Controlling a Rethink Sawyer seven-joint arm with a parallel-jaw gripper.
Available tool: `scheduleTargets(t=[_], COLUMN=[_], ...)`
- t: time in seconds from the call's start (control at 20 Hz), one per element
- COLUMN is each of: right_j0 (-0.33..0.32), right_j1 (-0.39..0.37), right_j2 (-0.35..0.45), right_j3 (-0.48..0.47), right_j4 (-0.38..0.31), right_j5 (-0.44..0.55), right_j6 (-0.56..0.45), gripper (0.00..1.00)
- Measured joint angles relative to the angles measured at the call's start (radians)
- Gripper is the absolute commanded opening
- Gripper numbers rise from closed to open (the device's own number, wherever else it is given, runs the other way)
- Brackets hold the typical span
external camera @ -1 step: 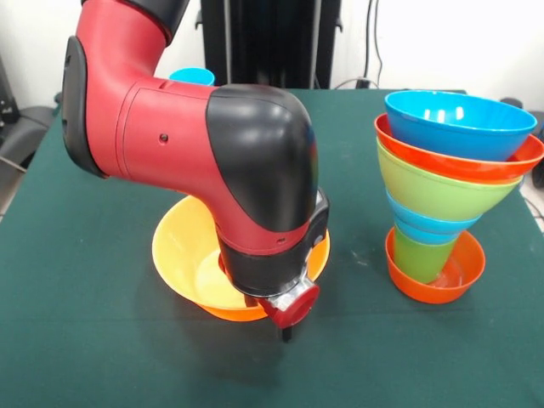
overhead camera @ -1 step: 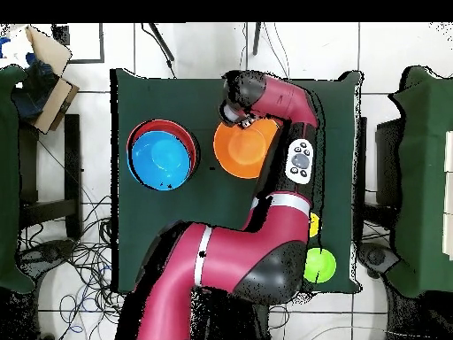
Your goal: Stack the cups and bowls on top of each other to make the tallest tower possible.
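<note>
The tower (external camera @ -1 step: pixel 450 191) stood on the green table (external camera @ -1 step: pixel 76 280): a small orange bowl lowest, then a green cup, blue and green bowls, a wide orange bowl and a blue bowl on top, leaning a little. Beside it, well apart, lay a yellow-orange bowl (external camera @ -1 step: pixel 183 255), and the arm (external camera @ -1 step: pixel 195 127) hung over its rim with the gripper (external camera @ -1 step: pixel 286 327) low at the bowl's near edge. Whether the gripper was apart or together I could not tell. The step looked to be picking up this bowl; next it would need a firm hold on the rim, a high lift and a gentle, centred placement.
</note>
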Motion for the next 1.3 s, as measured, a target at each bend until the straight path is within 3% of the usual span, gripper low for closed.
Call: scheduleTargets(t=[0.75, 0.8, 1.3], right_j0=[0.008, 0.013, 0.023], right_j1=[0.018, 0.024, 0.005], right_j2=[-0.039, -0.060, -0.087], right_j3=[-0.037, -0.043, -0.044], right_j4=[0.010, 0.011, 0.019], right_j5=[0.000, 0.001, 0.005], right_j6=[0.000, 0.000, 0.012], gripper=[1.00, 0.00, 0.00])
